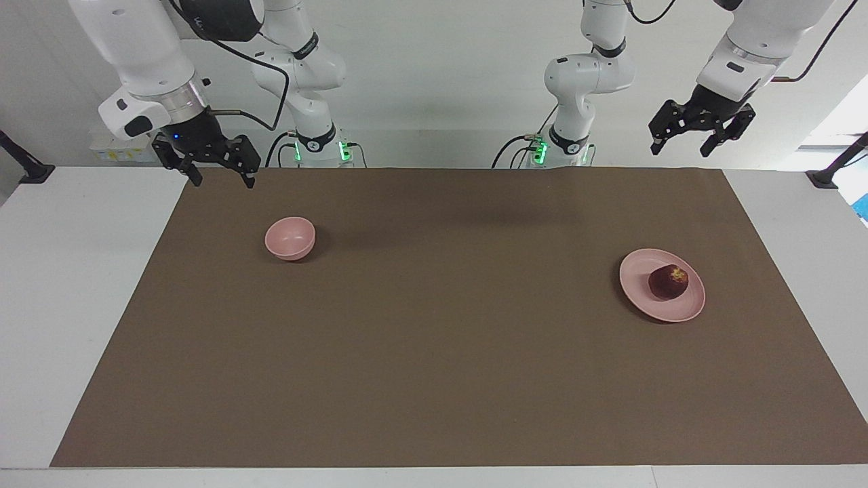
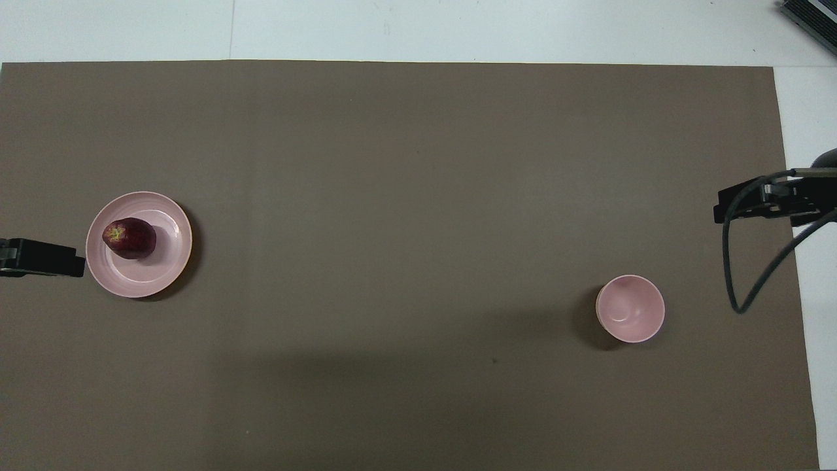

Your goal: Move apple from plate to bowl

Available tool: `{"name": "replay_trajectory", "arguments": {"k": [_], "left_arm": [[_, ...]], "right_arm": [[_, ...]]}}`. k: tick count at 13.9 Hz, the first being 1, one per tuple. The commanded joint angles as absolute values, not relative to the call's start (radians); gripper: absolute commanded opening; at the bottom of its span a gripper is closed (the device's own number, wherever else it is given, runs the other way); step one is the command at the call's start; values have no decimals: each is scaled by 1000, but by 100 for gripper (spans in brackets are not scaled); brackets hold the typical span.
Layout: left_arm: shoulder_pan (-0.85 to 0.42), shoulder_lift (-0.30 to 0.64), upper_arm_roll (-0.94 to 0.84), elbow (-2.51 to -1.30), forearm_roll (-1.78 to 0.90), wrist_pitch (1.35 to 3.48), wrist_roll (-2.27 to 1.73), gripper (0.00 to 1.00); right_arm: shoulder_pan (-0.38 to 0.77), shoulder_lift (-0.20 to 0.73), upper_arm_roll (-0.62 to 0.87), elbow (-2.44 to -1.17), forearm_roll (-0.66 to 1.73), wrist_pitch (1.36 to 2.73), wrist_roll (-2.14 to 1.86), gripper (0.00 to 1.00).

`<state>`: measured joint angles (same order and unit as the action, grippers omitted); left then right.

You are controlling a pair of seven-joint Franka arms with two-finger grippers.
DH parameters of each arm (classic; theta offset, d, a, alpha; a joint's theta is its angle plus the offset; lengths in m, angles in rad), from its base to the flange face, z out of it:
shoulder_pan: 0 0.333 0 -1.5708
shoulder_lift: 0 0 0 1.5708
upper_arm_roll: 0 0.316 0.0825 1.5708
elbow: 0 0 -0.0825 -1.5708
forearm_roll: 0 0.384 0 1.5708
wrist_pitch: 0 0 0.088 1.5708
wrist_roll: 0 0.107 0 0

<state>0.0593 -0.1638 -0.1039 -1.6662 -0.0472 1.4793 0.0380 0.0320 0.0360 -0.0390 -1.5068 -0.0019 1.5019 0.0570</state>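
Left gripper [image 1: 702, 139] is hanging wide open and empty, well above the plate [image 1: 637, 288], which is carrying the apple [image 1: 668, 282]; you are holding it still just beyond the plate's outer edge. Right gripper [image 1: 215, 169] is waiting open near the bowl [image 1: 290, 238].

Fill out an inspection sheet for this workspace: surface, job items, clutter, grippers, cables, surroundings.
Surface: brown mat on a white table, lying flat.
Job's things: apple on the plate, toward the left arm's end; bowl upright and empty, toward the right arm's end, nearer the robots than the plate.
Clutter: nothing seen.
Grippers: left gripper open, raised, holding nothing; right gripper open, raised over the mat's edge, holding nothing. Both arms wait.
Cables: black cable loops from the right arm, hanging clear of the bowl.
Surroundings: black clamp mounts at the table's ends; white wall at the robots' end of the table.
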Motion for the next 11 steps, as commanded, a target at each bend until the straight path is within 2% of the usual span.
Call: {"name": "replay_trajectory", "arguments": {"k": [1,6,11], "left_arm": [[54,-190,-101,-1690,-46,1477,25,100],[52,-187,-101,-1689,-54,1491,35,100],[67,-180,-94,-1707,-55,1532,37,100]], "right_arm": [[20,23,-29,-1509,12,1482,75,100],[21,17,-29,-1519,12,1482,75,100],[34,-24,-28,-1591,12,1509,80,100]]}}
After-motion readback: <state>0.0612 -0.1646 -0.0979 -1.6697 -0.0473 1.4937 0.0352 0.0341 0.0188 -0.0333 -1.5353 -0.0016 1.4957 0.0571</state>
